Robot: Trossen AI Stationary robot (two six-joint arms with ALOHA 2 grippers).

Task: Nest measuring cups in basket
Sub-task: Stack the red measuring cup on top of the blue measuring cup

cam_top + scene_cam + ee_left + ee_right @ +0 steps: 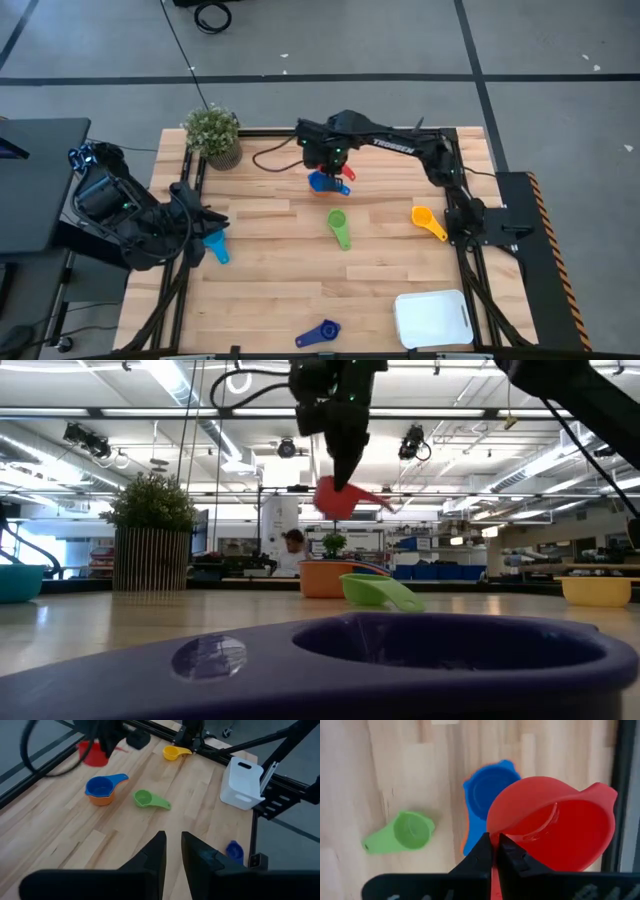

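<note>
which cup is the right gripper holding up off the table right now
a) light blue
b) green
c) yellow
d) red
d, the right gripper is pinched shut on the rim of the red cup, which hangs in the air above the blue cup that is nested in the orange cup.

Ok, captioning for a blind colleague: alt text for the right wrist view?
The right gripper is shut on the rim of a red measuring cup, held above a blue cup nested in an orange one. A green cup lies beside them on the wooden table.

I see a glossy plastic red cup (555,830), a matt pale-wood desk (300,280), and a smooth white plastic basket (432,318).
</note>
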